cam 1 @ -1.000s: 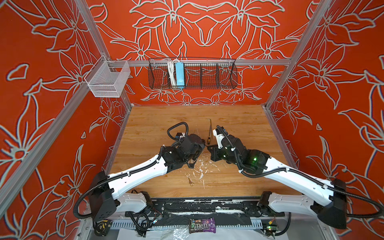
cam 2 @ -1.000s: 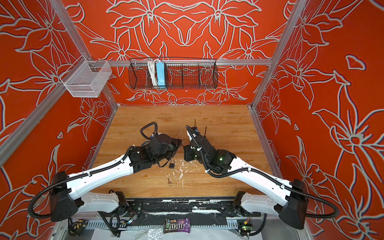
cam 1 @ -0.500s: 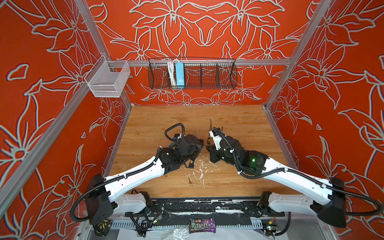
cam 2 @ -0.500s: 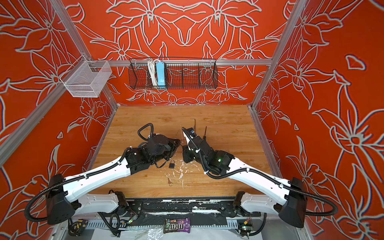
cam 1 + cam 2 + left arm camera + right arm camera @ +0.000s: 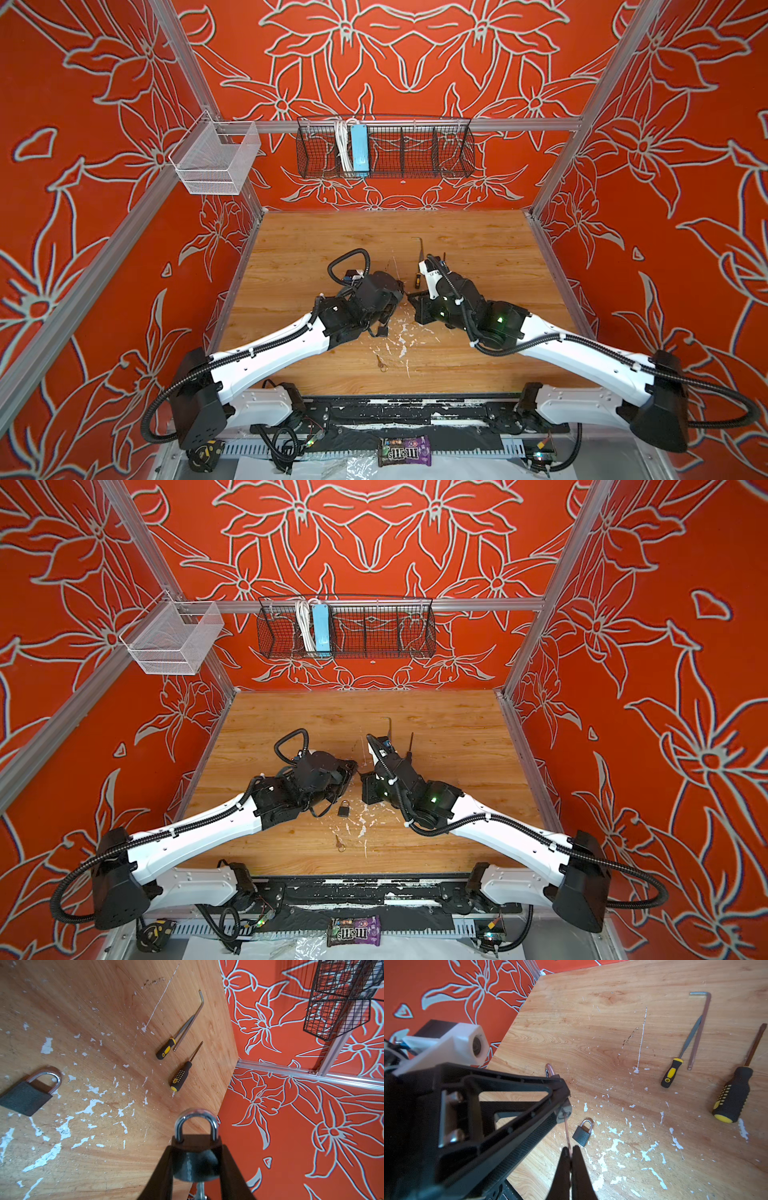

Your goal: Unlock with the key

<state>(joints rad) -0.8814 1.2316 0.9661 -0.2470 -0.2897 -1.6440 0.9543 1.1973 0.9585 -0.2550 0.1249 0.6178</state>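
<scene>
my right gripper (image 5: 571, 1152) is pressed together on a thin metal key (image 5: 567, 1132). the key's tip meets the bottom end of the dark padlock with silver shackle (image 5: 196, 1140). my left gripper (image 5: 196, 1147) pinches that padlock by its body, lifted off the wooden tabletop (image 5: 612, 1032). its black fingers (image 5: 529, 1136) hide most of that lock from the right wrist view. on the wood beneath, a second dark padlock (image 5: 582, 1133) lies flat among white paint flecks (image 5: 614, 1142). a spare key (image 5: 340, 845) lies nearer the base. further out, a silver hex key (image 5: 194, 1018) touches a small yellow-and-black tool (image 5: 166, 1050), with a larger yellow-and-black screwdriver (image 5: 180, 1075) beside them.
</scene>
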